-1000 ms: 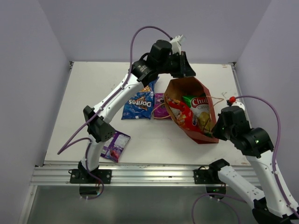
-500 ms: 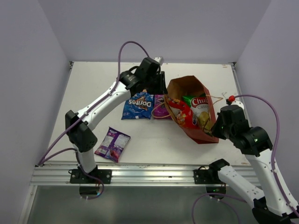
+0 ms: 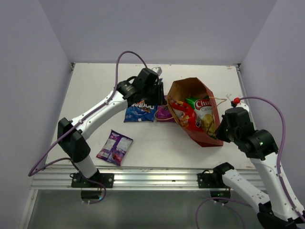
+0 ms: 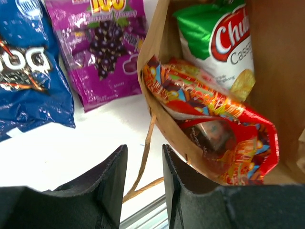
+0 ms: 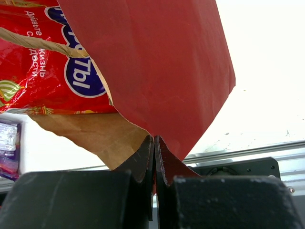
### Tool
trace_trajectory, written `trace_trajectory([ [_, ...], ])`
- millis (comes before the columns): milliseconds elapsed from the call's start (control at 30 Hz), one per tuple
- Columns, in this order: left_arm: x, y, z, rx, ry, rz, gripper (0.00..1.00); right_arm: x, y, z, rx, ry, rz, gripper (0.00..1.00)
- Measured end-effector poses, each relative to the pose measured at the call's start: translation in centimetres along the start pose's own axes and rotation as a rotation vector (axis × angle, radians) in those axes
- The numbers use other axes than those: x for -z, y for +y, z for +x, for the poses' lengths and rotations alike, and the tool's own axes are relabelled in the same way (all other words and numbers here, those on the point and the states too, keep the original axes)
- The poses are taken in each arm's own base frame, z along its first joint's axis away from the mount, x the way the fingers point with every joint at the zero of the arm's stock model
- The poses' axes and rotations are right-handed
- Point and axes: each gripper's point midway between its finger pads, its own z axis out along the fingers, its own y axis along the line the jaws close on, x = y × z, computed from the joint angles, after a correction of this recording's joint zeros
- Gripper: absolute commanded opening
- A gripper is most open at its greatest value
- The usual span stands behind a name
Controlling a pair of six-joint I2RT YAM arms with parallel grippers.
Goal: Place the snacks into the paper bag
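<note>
The left arm (image 3: 102, 107) has swung down and to the left. A second ago its wrist was raised over the far rim of the bag (image 3: 209, 102). Now it sits lower, over the Doritos (image 3: 138, 114), hiding the top half of a pack that was earlier almost fully in sight. Its fingers (image 4: 114, 176) now hang above bare counter (image 3: 95, 86) just beside the bag's mouth, near the purple grape pack (image 3: 164, 115). The arm's elbow has slid left toward the counter's edge. The small purple packet (image 3: 114, 148), partly covered by the elbow a second ago, now shows whole. The cable loop (image 3: 128, 52) above the arm has dropped lower.
</note>
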Motion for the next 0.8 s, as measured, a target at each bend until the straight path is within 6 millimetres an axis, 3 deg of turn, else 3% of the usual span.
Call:
trace_trajectory([
  [167, -0.6, -0.5, 1.6, -0.004, 0.043, 0.022, 0.36, 0.0, 0.0, 0.0, -0.003, -0.001, -0.001, 0.0],
  [300, -0.8, -2.0, 2.3, -0.022, 0.056, 0.066, 0.18, 0.0, 0.0, 0.0, -0.004, -0.002, -0.002, 0.0],
  [400, -1.3, -2.6, 3.1, -0.031, 0.081, 0.086, 0.12, 0.0, 0.1, 0.0, -0.007, -0.002, -0.002, 0.0],
  [667, -2.7, -2.2, 4.7, -0.044, 0.155, 0.053, 0.05, 0.0, 0.1, 0.0, -0.01, 0.0, -0.001, 0.0],
  [767, -2.6, -2.0, 4.9, -0.047, 0.168, 0.043, 0.13, 0.0, 0.1, 0.0, -0.01, -0.001, -0.001, 0.0],
  [800, -2.5, -1.8, 5.1, -0.05, 0.174, 0.037, 0.25, 0.0, 0.1, 0.0, -0.01, 0.0, -0.001, 0.0],
])
